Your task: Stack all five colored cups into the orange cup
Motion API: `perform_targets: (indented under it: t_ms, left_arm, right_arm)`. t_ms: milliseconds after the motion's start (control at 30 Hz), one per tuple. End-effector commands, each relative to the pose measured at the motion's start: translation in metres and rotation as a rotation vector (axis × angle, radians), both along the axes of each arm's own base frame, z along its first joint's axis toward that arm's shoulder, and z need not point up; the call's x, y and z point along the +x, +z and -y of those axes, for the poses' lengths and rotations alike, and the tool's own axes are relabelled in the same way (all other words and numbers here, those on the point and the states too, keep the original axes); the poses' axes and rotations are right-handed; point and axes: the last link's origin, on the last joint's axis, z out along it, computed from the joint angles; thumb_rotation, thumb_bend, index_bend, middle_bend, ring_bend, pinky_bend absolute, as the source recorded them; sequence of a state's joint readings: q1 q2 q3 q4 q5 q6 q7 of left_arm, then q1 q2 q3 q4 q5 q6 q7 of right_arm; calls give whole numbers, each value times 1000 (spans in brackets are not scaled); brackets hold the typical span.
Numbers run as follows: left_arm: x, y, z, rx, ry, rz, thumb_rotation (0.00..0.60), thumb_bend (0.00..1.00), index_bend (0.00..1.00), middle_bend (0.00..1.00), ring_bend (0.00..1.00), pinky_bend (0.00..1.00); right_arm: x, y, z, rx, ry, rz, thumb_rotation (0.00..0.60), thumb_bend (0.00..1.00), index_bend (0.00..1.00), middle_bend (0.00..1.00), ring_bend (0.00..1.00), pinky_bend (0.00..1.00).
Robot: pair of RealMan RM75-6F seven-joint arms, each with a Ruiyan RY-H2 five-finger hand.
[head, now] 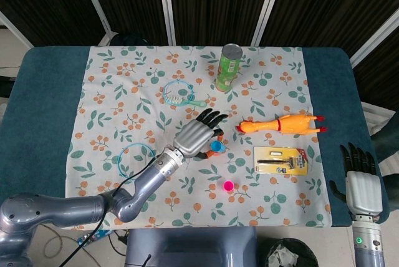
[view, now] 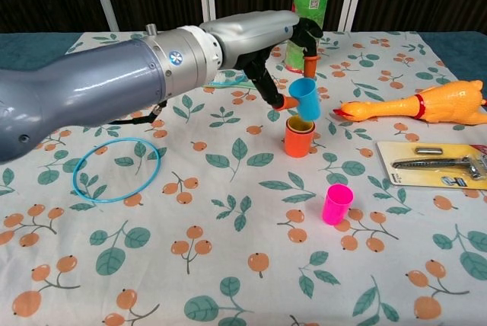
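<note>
My left hand (view: 266, 40) (head: 196, 133) pinches a blue cup (view: 305, 98) (head: 216, 146) between thumb and a finger, tilted, just above the orange cup (view: 298, 138). The orange cup stands upright on the cloth with a yellow cup nested inside it. In the head view the blue cup hides most of the orange cup. A pink cup (view: 337, 204) (head: 228, 186) stands alone nearer the front edge. My right hand (head: 360, 173) hangs off the table's right front corner, fingers apart, holding nothing.
A green can (view: 308, 15) stands at the back. A rubber chicken (view: 417, 105) and a packaged tool (view: 441, 164) lie to the right. A blue ring (view: 116, 171) lies at left, and a pale green brush (view: 224, 75) behind my left arm.
</note>
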State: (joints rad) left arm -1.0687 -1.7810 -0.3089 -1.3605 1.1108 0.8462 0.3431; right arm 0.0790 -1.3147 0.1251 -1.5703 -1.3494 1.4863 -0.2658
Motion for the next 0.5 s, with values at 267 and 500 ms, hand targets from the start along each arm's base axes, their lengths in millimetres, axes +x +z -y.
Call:
perform_targets:
  t_ms: [267, 500]
  left_arm:
    - [-4, -13, -7, 46, 13, -39, 600, 274, 498, 63, 0, 0]
    - [-8, -14, -9, 52, 13, -54, 600, 274, 498, 63, 0, 0]
  right_arm:
    - [0, 2, 0, -9, 1, 0, 600, 376, 0, 0, 0, 61]
    - [-1, 1, 0, -5, 1, 3, 600, 376, 0, 0, 0, 61]
